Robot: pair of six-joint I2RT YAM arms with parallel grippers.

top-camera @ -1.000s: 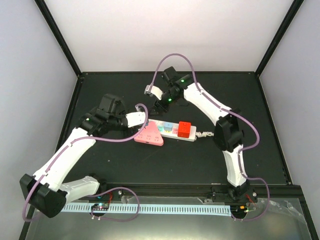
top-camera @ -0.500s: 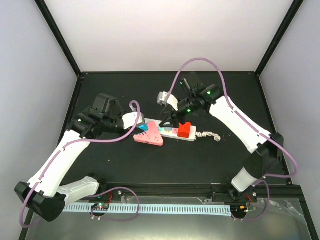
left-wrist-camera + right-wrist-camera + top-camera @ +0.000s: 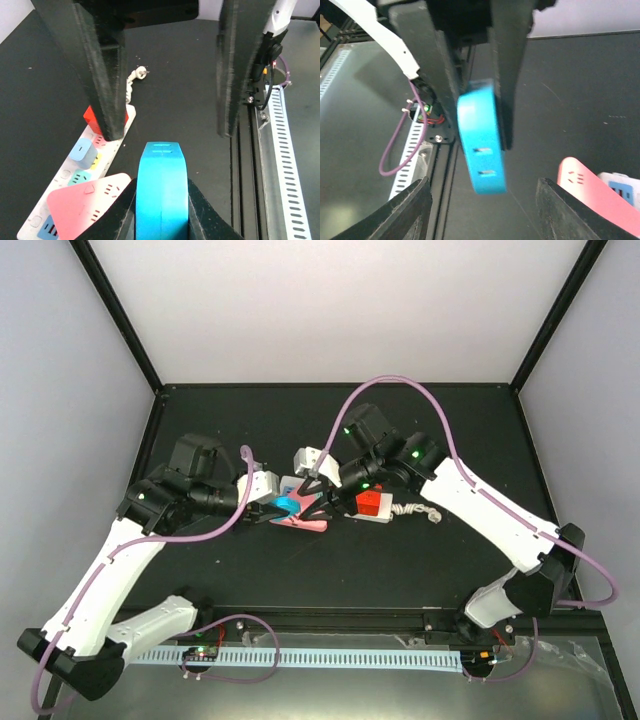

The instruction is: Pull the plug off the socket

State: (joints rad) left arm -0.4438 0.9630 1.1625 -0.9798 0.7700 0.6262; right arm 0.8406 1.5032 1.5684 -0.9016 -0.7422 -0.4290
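Note:
The white socket strip (image 3: pixel 386 517) lies mid-table with a red plug (image 3: pixel 370 502) on it and a pink triangular plug (image 3: pixel 303 523) at its left end. My left gripper (image 3: pixel 281 504) is shut on a bright blue plug (image 3: pixel 290 504), held clear of the strip. In the left wrist view the blue plug (image 3: pixel 161 170) sits between my jaws above the bare mat, right of the strip (image 3: pixel 107 152). My right gripper (image 3: pixel 316 497) is open, its fingers (image 3: pixel 100 75) straddling the space in front of the blue plug (image 3: pixel 480 140). The right gripper (image 3: pixel 487 212) holds nothing.
A small light blue adapter (image 3: pixel 82 152) and the pink plug (image 3: pixel 87 202) sit on the strip. The twisted white cord (image 3: pixel 416 510) trails right. A white perforated rail (image 3: pixel 330 655) runs along the near edge. Black frame posts stand at the back corners.
My right arm swung from the back down over the strip, now facing the left gripper. My left gripper closed on the blue plug and drew it left, off the strip.

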